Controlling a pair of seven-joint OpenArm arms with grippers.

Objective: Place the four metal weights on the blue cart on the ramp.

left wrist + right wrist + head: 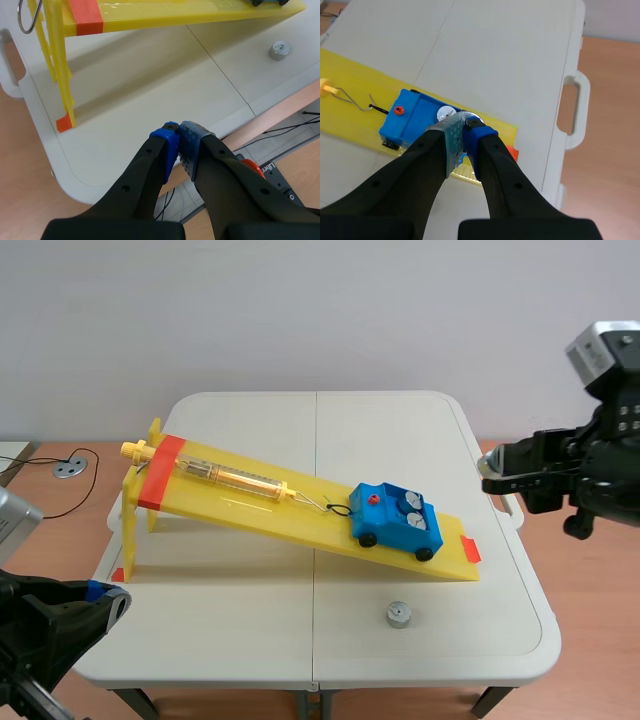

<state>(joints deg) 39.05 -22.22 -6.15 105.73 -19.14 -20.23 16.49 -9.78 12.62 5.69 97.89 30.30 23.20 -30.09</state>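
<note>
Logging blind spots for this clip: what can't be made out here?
Right wrist view: the right gripper covers the blue cart's near end and most of the held weight.
Left wrist view: the cart is cut off by the edge; only wheels show.
Scene view: any marking on the loose weight is too small to read.

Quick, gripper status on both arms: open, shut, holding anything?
Left gripper: shut, holding nothing.
Right gripper: shut on a metal weight, with its silver edge showing between the pads.
</note>
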